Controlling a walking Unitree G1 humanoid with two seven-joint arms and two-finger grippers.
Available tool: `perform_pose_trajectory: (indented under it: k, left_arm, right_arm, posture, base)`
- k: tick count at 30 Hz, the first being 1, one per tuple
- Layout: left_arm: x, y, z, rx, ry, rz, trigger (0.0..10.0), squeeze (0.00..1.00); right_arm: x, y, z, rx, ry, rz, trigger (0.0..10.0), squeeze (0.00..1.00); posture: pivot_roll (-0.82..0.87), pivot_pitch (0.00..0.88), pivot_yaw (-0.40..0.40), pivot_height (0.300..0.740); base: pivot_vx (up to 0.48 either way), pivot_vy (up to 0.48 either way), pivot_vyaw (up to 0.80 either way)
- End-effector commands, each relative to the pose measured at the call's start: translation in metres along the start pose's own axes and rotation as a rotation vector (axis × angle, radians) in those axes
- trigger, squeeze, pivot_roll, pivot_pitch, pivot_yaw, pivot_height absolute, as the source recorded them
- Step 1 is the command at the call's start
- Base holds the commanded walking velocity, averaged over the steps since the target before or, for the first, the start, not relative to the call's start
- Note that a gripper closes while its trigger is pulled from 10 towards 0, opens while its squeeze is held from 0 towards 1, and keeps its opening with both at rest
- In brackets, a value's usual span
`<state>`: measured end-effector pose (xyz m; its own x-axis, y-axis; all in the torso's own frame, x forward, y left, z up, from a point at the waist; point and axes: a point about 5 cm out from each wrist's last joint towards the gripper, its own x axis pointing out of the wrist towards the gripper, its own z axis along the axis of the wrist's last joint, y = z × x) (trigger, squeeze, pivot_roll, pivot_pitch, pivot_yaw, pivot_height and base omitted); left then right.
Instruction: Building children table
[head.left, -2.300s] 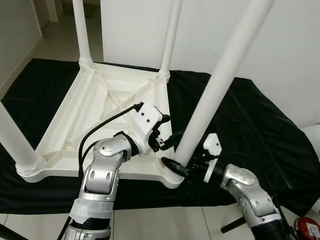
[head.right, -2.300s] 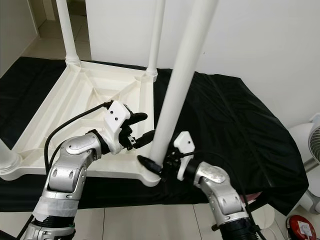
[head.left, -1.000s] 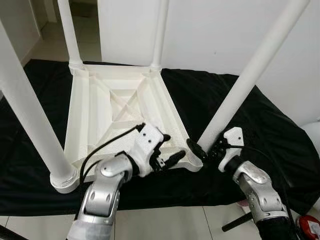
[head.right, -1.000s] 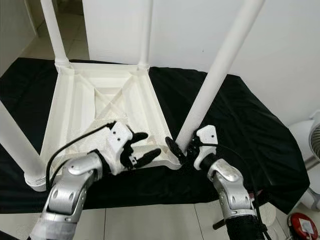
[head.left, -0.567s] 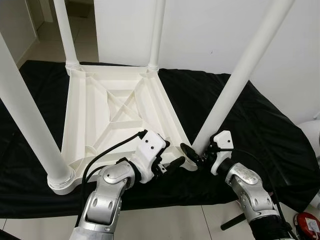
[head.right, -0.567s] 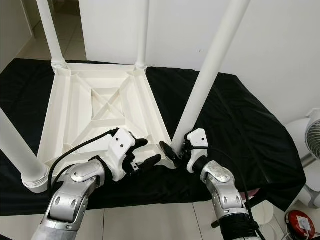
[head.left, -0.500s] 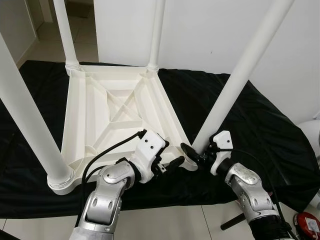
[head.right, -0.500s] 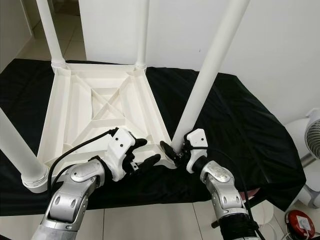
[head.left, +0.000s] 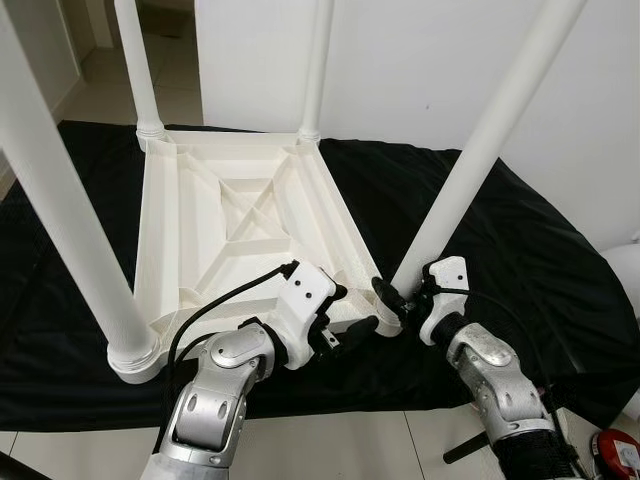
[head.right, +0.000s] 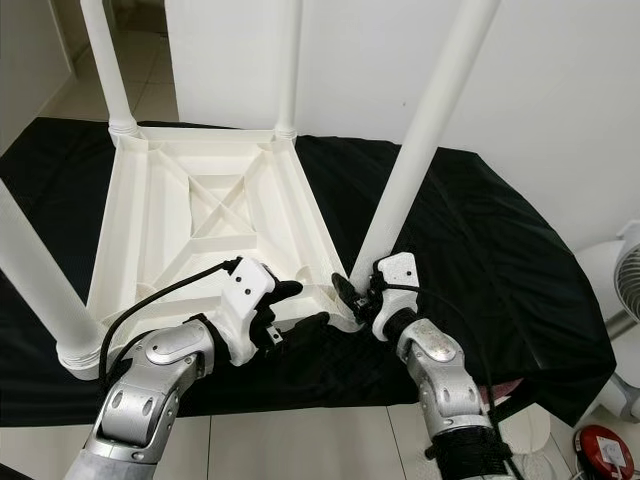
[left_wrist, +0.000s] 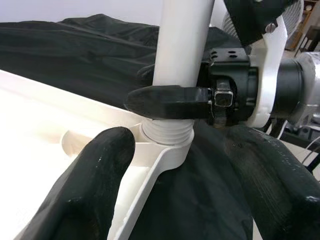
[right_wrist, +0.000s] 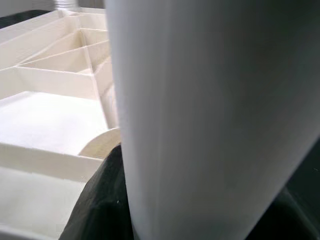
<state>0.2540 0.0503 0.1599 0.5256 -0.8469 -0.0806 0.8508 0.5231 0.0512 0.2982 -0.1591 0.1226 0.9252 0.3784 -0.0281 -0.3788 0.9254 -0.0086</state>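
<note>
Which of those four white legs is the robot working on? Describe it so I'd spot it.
Find the upside-down white table on the black cloth. The leg stands at its near right corner, the only one gripped at its base by the right gripper.

Cut-off legs, hidden grip

All four white legs (head.left: 480, 150) run out past the top or left edge. The right hand (head.left: 397, 301) wraps the near-right leg's base, its far finger hidden behind it; the right wrist view is blurred white.
</note>
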Motion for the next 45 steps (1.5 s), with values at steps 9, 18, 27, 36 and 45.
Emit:
perform_pose_trajectory:
  k: [9,18,27,36,45]
  left_arm:
    - [0.007,0.0,0.005,-0.016,-0.029,0.103,10.0,0.0]
    - [0.008,0.001,0.008,0.003,-0.038,0.117,10.0,0.0]
    - [0.01,0.005,0.014,0.02,-0.055,0.126,10.0,0.0]
    - [0.006,0.003,0.019,0.005,-0.075,0.041,10.0,0.0]
    - [0.008,0.006,0.022,0.032,-0.08,0.048,10.0,0.0]
  right_arm:
    - [-0.008,-0.003,-0.027,0.091,0.154,-0.442,0.0,0.0]
    - [0.002,0.017,-0.02,0.105,0.121,-0.474,10.0,0.0]
    - [0.009,0.017,-0.007,0.068,0.048,-0.348,10.0,1.0]
    - [0.006,-0.006,0.013,-0.008,-0.005,0.01,10.0,0.0]
    - [0.004,-0.024,0.022,-0.093,-0.03,0.164,10.0,0.0]
  posture:
    - [-0.01,0.0,-0.121,0.74]
    - [0.0,0.0,-0.131,0.74]
    - [0.0,0.0,-0.134,0.74]
    - [0.0,0.0,-0.132,0.74]
    - [0.0,0.0,-0.127,0.74]
  base:
    - [0.0,0.0,0.0]
    - [0.0,0.0,0.0]
    - [0.0,0.0,0.0]
    - [0.0,0.0,0.0]
    - [0.0,0.0,0.0]
